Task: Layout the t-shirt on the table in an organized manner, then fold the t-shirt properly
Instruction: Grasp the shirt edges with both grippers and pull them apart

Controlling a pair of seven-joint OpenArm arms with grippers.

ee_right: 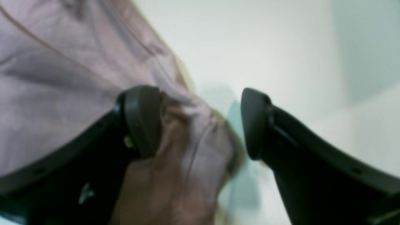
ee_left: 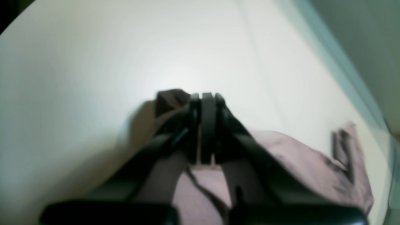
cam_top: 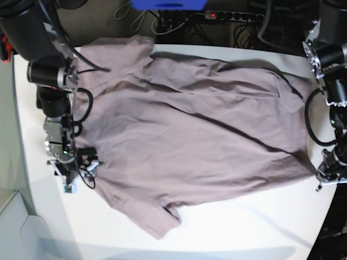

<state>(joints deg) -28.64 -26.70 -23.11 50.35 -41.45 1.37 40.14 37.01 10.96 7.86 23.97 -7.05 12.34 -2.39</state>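
Nearest the left wrist lens: left hand (ee_left: 206, 103) pinched tight on a t-shirt (cam_top: 190, 135) edge, unclear from base. Right hand (ee_right: 200, 122) spread wide astride a bunched hem. From base: shirt spread wrinkled across white tabletop (cam_top: 244, 227); cables, power strip (cam_top: 233, 16) behind.

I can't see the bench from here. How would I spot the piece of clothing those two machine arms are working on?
Find the big white table that fills the base view. Spread across most of it lies the t-shirt, a plain dusty-pink, short-sleeved, wrinkled cloth with no print. It is the only garment there, and everything else nearby is black arm hardware and cables.
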